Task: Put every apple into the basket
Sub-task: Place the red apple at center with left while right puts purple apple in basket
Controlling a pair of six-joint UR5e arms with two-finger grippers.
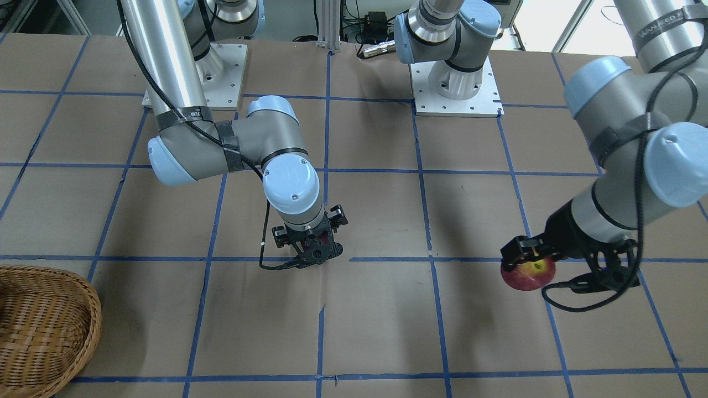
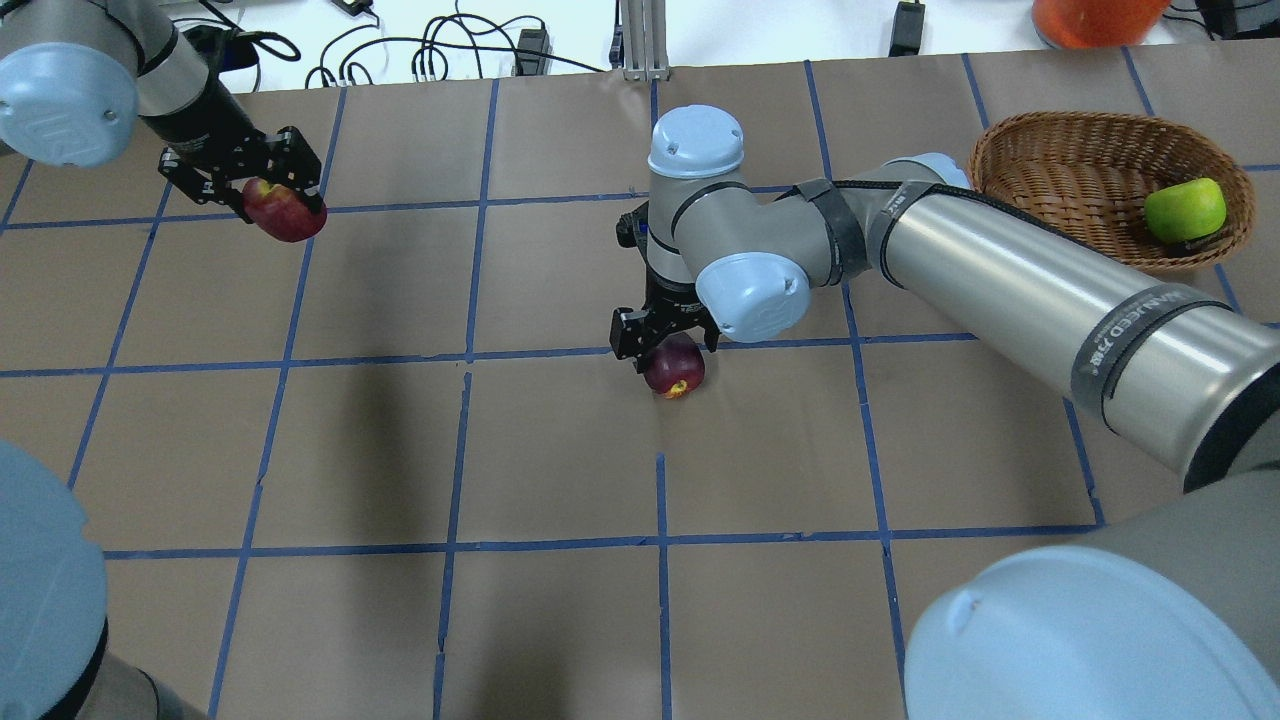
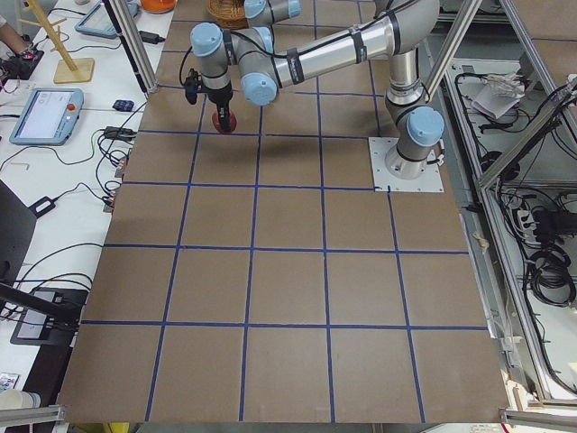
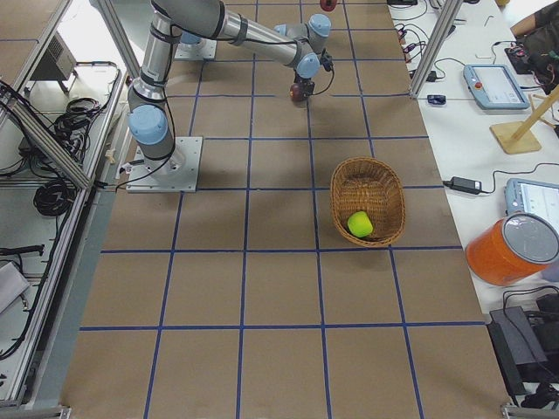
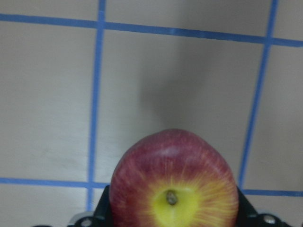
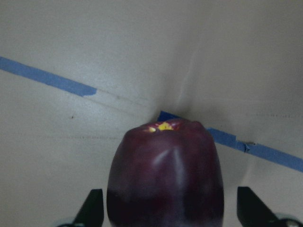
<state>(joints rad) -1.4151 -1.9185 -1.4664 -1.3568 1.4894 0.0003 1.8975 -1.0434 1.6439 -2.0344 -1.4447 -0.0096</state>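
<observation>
My left gripper point(image 2: 270, 200) is shut on the red apple point(image 2: 287, 212) with a yellow patch around the stem point(image 5: 174, 189), held well above the table at the far left point(image 1: 528, 273). My right gripper point(image 2: 668, 350) is low at the table's middle. Its jaws stand open around the dark purple-maroon apple point(image 2: 675, 370), with a small gap on each side in the right wrist view point(image 6: 165, 175). The lime green apple point(image 2: 1185, 208) lies in the wicker basket point(image 2: 1060, 160) at the far right.
Brown paper with a blue tape grid covers the table. The two arm base plates point(image 1: 456, 102) stand at the robot's side. An orange container point(image 2: 1095, 18) sits beyond the basket, off the table. Tablets and cables lie on the side bench point(image 4: 493, 83).
</observation>
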